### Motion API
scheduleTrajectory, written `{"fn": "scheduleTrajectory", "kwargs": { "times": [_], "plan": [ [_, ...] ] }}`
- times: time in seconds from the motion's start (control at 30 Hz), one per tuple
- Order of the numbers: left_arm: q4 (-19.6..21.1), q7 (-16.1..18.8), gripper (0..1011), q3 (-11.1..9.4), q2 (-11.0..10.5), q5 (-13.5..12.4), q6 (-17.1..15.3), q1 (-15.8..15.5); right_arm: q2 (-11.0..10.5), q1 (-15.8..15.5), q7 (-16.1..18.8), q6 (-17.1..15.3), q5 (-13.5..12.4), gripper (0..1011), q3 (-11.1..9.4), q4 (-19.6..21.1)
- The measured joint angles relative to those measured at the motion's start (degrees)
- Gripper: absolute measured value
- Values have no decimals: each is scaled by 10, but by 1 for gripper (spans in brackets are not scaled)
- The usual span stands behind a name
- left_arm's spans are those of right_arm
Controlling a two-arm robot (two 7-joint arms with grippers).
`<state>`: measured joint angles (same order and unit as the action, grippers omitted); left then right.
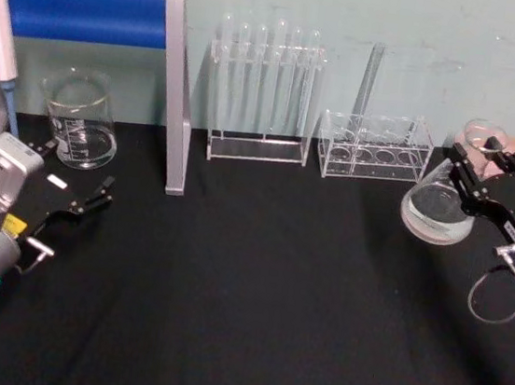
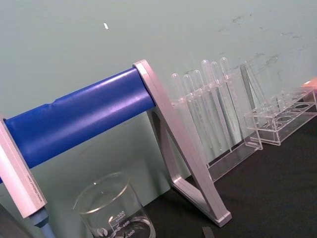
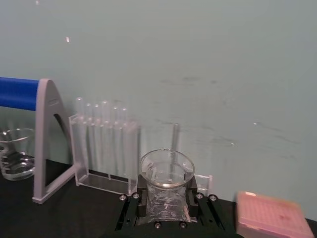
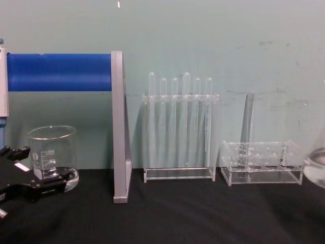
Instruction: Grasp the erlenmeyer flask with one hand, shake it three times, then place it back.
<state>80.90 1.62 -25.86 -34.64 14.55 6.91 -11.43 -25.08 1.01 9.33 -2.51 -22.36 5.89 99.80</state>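
Observation:
The erlenmeyer flask (image 1: pixel 437 210) hangs tilted above the black table at the right, its wide base toward the middle and its flared mouth up and to the right. My right gripper (image 1: pixel 474 149) is shut on its neck. In the right wrist view the flask's mouth (image 3: pixel 166 171) sits between the black jaws of the right gripper (image 3: pixel 166 201). The flask's base (image 4: pixel 317 173) shows at the right edge of the chest view. My left gripper (image 1: pixel 95 197) rests low at the left, open and holding nothing, close to the beaker; it also appears in the chest view (image 4: pixel 38 180).
A glass beaker (image 1: pixel 80 119) stands at the back left. A grey frame with a blue bar (image 1: pixel 172 88) stands beside it. A tall test tube rack (image 1: pixel 263 90) and a low acrylic rack (image 1: pixel 374 149) line the back. A pink box (image 3: pixel 270 215) lies at the far right.

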Motion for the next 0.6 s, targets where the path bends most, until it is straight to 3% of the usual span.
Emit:
{"fn": "scheduleTrajectory", "kwargs": {
  "times": [0.3, 0.6],
  "plan": [
    [0, 0, 1001, 0, 0, 0, 0, 0, 17, 44, 55, -2, 11, 448, 40, -32],
    [0, 0, 1001, 0, 0, 0, 0, 0, 33, 105, 135, -1, 12, 448, 112, -75]
  ]
}}
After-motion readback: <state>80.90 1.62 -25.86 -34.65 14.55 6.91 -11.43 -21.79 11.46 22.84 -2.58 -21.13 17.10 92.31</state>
